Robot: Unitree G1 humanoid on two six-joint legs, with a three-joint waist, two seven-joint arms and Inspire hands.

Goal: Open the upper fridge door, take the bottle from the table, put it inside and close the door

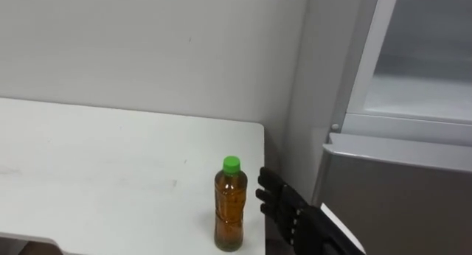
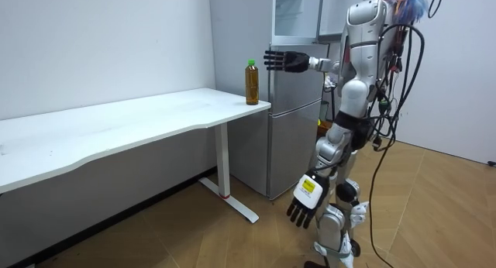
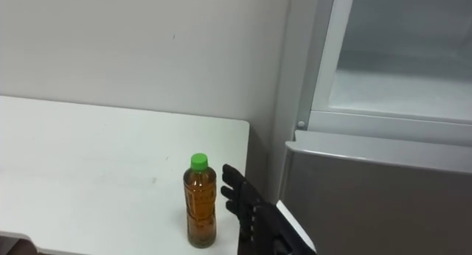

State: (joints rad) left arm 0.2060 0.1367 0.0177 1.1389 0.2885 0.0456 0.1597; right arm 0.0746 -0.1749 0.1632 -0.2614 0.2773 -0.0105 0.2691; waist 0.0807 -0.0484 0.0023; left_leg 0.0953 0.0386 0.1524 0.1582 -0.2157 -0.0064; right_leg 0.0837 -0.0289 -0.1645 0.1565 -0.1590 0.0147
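Wall (image 1: 147,49): plain and pale, behind the bottle.
Table (image 1: 110,159): white; it spreads out to the left of the bottle and ends just right of it.
Bottle (image 1: 231,207): stands up straight on the table, near the table's right edge. It has brown drink inside and a green cap on top. No hand holds it.
Right hand (image 1: 284,203): black, just right of the bottle, at about the height of its top half. The fingers are straight and close together, pointing forward. A small gap shows between hand and bottle.
Fridge (image 1: 398,189): grey, right of the bottle, past the table's edge. The lower door is shut.
Upper fridge (image 1: 420,71): higher than the bottle's cap and to its right. Its pale inside can be seen.
Left hand (image 2: 306,200): hangs low by the robot's leg, far below the bottle, fingers loose and holding nothing.
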